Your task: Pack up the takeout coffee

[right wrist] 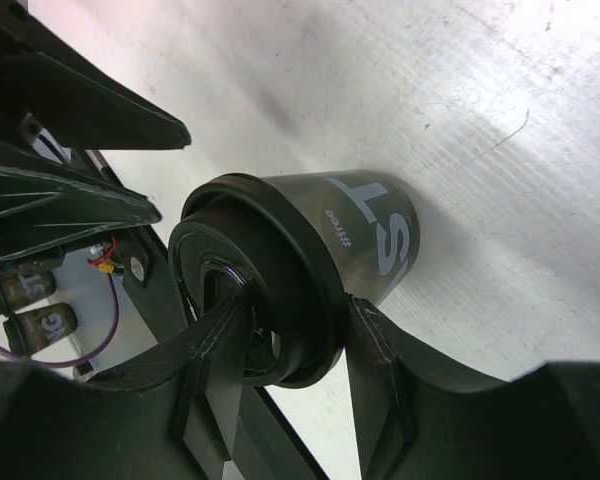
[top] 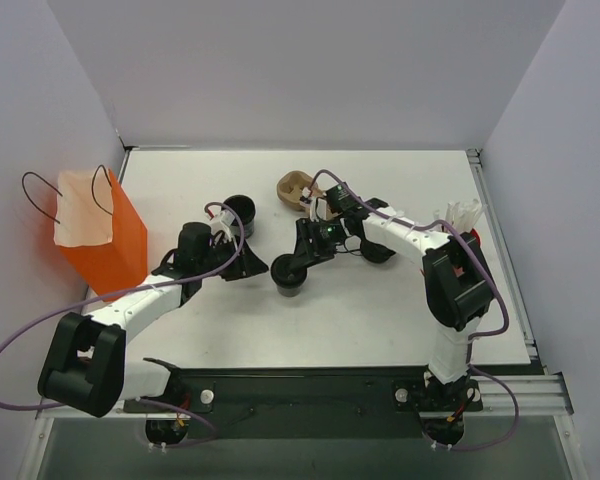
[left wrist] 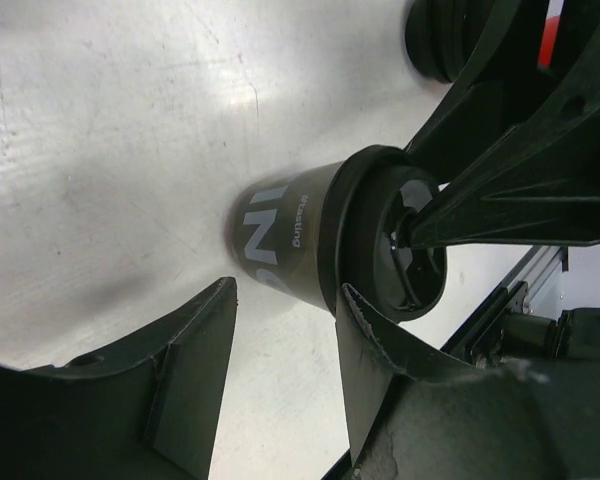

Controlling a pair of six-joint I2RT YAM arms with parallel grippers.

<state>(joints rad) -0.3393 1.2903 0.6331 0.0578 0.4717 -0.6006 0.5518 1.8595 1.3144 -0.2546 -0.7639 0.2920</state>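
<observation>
The takeout coffee, a small black cup with a black lid, stands on the table between the two arms. In the right wrist view the takeout coffee has my right gripper shut on its lid. One finger lies in the lid's sunken top and the other sits under the rim. My right gripper reaches it from the right. My left gripper is open, its tips just short of the takeout coffee, and one fingertip lies by the lid's rim. My left gripper is to the cup's left.
An orange paper bag stands open at the far left. A lidless black cup is behind the left gripper. A brown cup carrier lies at the back. A black lid stack and white straws are to the right.
</observation>
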